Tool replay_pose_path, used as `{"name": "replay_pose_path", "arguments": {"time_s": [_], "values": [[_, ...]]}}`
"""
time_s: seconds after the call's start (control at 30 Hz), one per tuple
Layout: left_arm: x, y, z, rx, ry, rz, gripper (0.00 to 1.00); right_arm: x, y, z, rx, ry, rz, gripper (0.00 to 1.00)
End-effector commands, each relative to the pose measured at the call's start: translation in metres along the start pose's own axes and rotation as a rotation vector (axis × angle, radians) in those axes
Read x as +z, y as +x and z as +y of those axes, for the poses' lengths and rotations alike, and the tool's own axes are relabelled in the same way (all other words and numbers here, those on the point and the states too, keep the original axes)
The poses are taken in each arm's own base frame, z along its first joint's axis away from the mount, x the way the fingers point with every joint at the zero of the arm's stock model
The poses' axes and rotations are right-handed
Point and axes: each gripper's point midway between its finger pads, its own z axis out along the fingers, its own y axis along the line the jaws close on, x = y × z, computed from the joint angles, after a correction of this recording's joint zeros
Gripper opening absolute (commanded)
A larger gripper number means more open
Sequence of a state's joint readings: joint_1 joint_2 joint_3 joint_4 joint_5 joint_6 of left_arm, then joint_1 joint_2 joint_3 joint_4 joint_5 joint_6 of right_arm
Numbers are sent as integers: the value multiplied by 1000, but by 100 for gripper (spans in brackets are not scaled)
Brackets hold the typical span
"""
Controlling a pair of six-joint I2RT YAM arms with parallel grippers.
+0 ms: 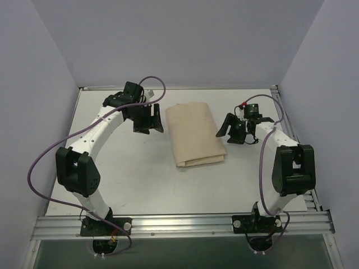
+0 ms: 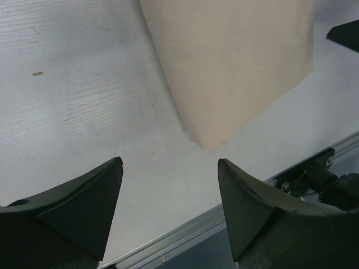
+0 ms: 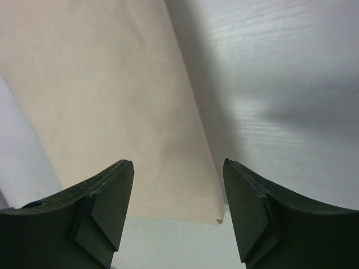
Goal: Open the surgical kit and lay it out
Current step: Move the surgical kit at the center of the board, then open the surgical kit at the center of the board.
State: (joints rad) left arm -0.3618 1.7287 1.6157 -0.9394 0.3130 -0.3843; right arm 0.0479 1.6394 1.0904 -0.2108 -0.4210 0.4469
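The surgical kit (image 1: pixel 194 134) is a beige cloth wrap lying folded shut in the middle of the white table, its long side running front to back. My left gripper (image 1: pixel 150 124) hovers just left of its far half, open, with nothing between the fingers. In the left wrist view the wrap (image 2: pixel 230 61) lies ahead of the open gripper (image 2: pixel 169 162). My right gripper (image 1: pixel 229 130) hangs just right of the wrap, also open. In the right wrist view the gripper (image 3: pixel 178 163) stands over the wrap's (image 3: pixel 112 95) edge and corner without touching it. Whatever is inside the wrap is hidden.
An aluminium rail (image 1: pixel 179 224) with both arm bases runs along the near table edge, also seen as the rail (image 2: pixel 185 235) in the left wrist view. Grey walls close in the left, right and back. A purple cable (image 1: pixel 33 168) loops beside the left arm.
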Motion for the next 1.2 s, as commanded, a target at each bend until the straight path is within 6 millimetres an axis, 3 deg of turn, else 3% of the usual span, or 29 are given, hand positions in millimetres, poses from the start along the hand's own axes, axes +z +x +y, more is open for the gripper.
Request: {"name": "replay_pose_path", "arguments": {"time_s": [0.0, 0.33, 0.6, 0.77, 1.0, 1.17], "values": [[-14, -14, -31, 44, 74, -60, 77, 4, 31, 20, -17, -165, 103, 65], [-24, -3, -49, 95, 54, -62, 74, 17, 42, 9, -18, -160, 135, 49], [-25, 7, -53, 112, 33, -58, 73, 9, 43, -16, -66, -29, 114, 57], [-22, 11, -58, 127, 35, -47, 73, 13, 49, -15, -63, -68, 135, 55], [-22, 12, -62, 143, 37, -43, 73, 9, 45, -1, -62, -132, 123, 37], [-23, 12, -65, 149, 36, -45, 72, 4, 43, 8, -64, -169, 112, 19]]}}
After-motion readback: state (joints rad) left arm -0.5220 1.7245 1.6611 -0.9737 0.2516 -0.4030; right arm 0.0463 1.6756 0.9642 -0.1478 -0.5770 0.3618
